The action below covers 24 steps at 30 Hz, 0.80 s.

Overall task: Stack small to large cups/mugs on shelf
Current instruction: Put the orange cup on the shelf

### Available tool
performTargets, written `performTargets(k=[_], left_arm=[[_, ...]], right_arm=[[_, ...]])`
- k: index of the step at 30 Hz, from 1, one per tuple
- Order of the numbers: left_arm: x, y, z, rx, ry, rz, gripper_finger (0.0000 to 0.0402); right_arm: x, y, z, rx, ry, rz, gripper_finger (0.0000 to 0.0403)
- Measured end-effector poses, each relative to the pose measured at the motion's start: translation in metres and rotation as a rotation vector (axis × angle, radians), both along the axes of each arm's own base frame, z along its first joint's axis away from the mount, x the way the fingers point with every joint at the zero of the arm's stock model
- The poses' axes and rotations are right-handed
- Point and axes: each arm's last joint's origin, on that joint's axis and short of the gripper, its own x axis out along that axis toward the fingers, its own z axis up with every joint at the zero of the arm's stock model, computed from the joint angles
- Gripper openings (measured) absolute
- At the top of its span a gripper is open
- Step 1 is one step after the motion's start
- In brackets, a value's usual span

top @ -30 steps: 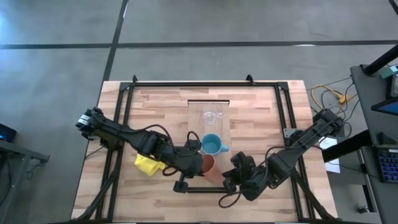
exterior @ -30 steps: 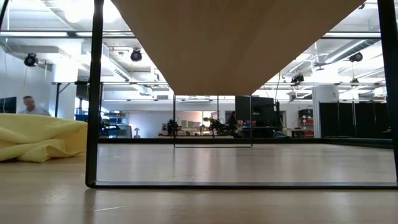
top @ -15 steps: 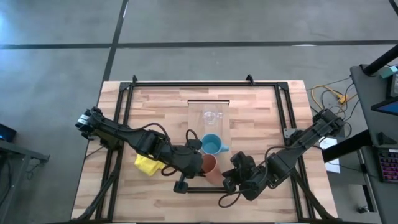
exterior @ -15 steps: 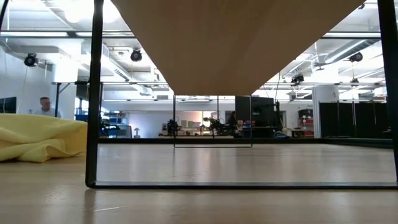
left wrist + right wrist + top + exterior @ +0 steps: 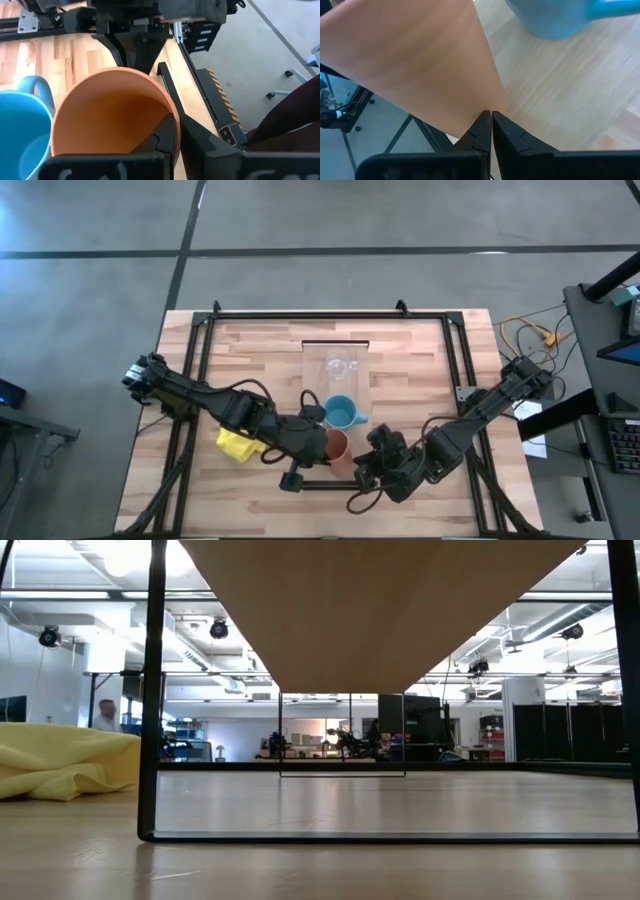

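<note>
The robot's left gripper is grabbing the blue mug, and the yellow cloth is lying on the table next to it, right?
Not quite. The left gripper is shut on the orange-brown cup, not the blue mug beside it; the left wrist view shows a finger on the cup's rim. The yellow cloth does lie on the table.

The left arm reaches in from nine o'clock and bends toward the table's centre, its left gripper (image 5: 318, 442) at about six o'clock with the fingers clamped on the rim of the orange-brown cup (image 5: 112, 112), one finger (image 5: 165, 137) visible inside the wall. The right arm comes from three o'clock, folded low toward five o'clock, and its right gripper (image 5: 362, 468) points at the same cup with the fingers (image 5: 482, 131) pressed together.
</note>
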Motion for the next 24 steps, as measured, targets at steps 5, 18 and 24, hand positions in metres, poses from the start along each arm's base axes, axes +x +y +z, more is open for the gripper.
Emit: performTargets(k=[5,18,24], left_arm=[[0.0,0.0,0.0,-0.001,0.0,-0.001,0.0],[0.004,-0.001,-0.007,0.004,0.007,-0.001,0.0],[0.007,-0.002,-0.013,0.013,0.031,-0.001,0.0029]], right_arm=[[0.003,0.002,-0.003,-0.009,-0.01,-0.006,0.0008],[0.003,0.001,-0.003,-0.031,-0.026,-0.026,0.0008],[0.004,0.002,-0.002,-0.029,-0.036,-0.03,0.0008]])
